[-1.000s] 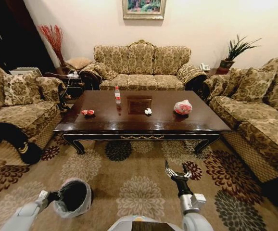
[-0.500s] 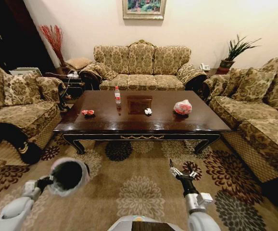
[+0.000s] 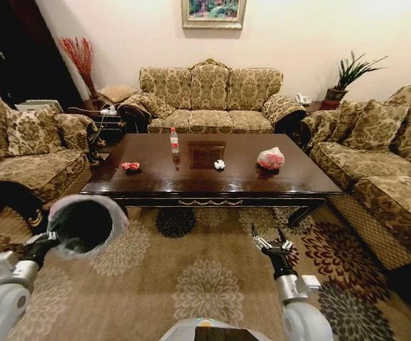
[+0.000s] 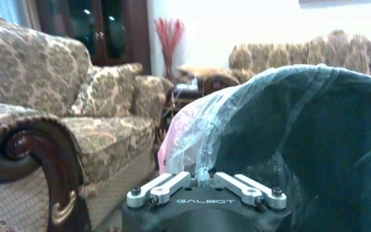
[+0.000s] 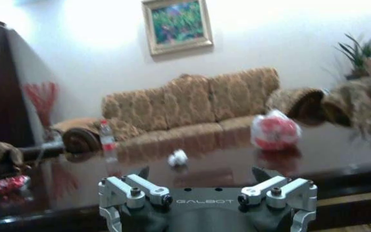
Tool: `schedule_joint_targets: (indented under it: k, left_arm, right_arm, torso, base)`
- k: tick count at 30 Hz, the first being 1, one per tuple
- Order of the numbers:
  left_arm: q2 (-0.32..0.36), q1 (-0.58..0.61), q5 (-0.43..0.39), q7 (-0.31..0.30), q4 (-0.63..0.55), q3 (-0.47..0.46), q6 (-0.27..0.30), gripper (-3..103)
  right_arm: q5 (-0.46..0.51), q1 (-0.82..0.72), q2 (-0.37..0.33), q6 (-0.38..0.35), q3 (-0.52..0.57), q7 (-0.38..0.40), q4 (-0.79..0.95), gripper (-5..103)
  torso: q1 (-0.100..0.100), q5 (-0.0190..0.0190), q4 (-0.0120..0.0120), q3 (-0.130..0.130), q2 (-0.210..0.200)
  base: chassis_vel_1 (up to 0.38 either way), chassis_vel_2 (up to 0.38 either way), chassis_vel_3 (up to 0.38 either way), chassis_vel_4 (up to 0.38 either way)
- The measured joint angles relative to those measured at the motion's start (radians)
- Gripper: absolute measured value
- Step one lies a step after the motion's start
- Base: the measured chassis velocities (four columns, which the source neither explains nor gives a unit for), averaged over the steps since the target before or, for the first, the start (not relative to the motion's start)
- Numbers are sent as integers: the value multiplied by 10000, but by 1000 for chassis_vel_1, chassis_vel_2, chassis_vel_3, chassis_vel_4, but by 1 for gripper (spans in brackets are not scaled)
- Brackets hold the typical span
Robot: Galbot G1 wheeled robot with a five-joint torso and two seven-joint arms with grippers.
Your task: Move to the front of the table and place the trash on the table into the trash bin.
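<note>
The dark glossy table (image 3: pixel 291 181) stands ahead of me in the head view. On it are the trash items: a clear bottle (image 3: pixel 173 140), a red wrapper (image 3: pixel 129 166), a white paper wad (image 3: pixel 219 164) and a pink-white bag (image 3: pixel 270 158). My left gripper (image 3: pixel 44 241) is shut on the rim of the trash bin (image 3: pixel 84 224), holding it above the carpet at the table's near left corner, mouth tilted toward me. The left wrist view shows the fingers (image 4: pixel 172 183) pinching the bag-lined rim (image 4: pixel 198 130). My right gripper (image 3: pixel 273 245) hangs open and empty over the carpet, short of the table.
Patterned sofas (image 3: pixel 209 96) enclose the table on three sides. Flowered carpet (image 3: pixel 198 277) lies between me and the table. The right wrist view faces the bag (image 5: pixel 275 130), wad (image 5: pixel 178 157), bottle (image 5: pixel 108 140) and wrapper (image 5: pixel 10 184).
My left arm has lifted the trash bin off the carpet, up and to the left, tilting its mouth toward me. The right gripper has drifted slightly right.
</note>
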Motion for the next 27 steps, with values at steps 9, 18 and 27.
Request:
schedule_joint_targets:
  k: [9,18,27]
  left_arm:
    - [-928,-455,599,-143,-1571,-314,26,0]
    - [-663,-550,906,-7,-1509,-410,236,0]
    - [179,-592,1048,272,-907,-362,244,0]
  right_arm:
    - [178,764,-506,-367,17,6,53,100]
    - [48,372,-763,-601,44,82,575,100]
    - [-215,112,-426,-538,-100,22,697,100]
  torso:
    - [0,3,3,1,0]
    - [0,6,1,0,0]
    - [0,5,1,1,0]
  base:
    - [0,0,0,0]
    - [0,0,0,0]
    - [17,20,-29,-24]
